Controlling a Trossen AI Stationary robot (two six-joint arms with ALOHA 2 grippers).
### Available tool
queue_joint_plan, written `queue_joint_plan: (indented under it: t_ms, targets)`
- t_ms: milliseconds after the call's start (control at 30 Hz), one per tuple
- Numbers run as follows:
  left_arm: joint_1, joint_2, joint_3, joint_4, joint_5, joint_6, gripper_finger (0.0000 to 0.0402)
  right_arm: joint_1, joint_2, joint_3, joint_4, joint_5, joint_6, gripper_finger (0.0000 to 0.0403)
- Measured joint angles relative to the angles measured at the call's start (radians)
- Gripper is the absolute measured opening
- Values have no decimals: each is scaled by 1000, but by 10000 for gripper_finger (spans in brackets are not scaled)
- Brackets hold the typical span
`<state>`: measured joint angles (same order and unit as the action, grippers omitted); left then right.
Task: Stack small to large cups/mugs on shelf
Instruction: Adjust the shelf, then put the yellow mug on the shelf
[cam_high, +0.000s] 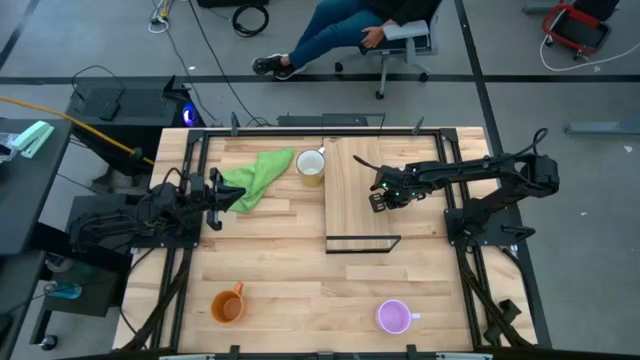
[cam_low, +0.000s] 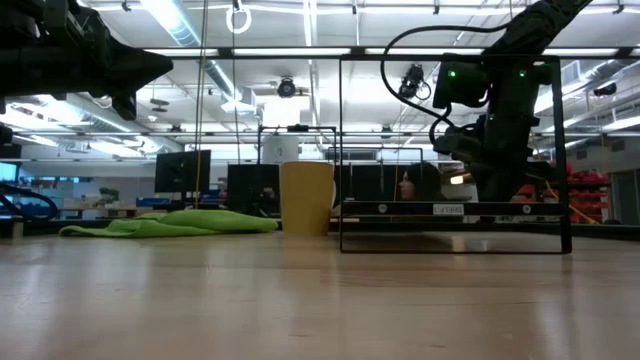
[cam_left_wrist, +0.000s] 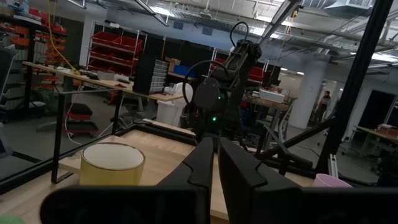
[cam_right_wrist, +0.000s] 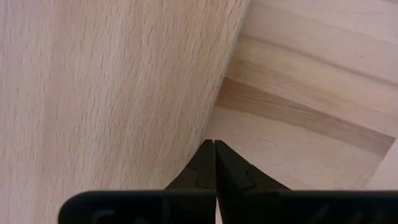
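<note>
Wooden tabletop (cam_high: 280, 270) is shared by three mugs: yellow (cam_high: 311, 165) beside the shelf (cam_high: 370, 195), orange (cam_high: 228, 306) and purple (cam_high: 393, 316) apart. Rigid, breakable, probably slippery, they are best pinched at rim or handle. Right gripper (cam_high: 378, 203) is pressed together over the shelf; left gripper (cam_high: 213, 203) nearly closed, empty.

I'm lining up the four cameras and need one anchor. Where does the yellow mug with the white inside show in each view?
High view: yellow mug near the table's far edge, between the green cloth and the shelf.
Low view: centre of the picture, cloth to its left, the shelf's black frame to its right.
Left wrist view: lower left.
Right wrist view: not in it.
Shared landmark: the shelf.
</note>
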<state>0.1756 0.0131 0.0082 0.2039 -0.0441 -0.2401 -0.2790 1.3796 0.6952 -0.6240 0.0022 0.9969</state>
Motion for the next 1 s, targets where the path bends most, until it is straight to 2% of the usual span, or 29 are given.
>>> queue_joint_plan:
  t_ms: [267,433,533,733,1000]
  targets:
    - [0,0,9,28,-6,58,34,-41,0,0,-23,29,-20,25]
    - [9,20,109,27,-7,88,28,-71,0,0,-24,35,-31,31]
    - [37,79,209,-68,-8,36,29,-80,0,0,-24,34,-40,31]
    - [121,311,465,-349,-8,-60,35,-81,0,0,-24,34,-57,32]
    - [255,730,824,-629,-7,-150,39,-81,0,0,-25,34,-103,32]
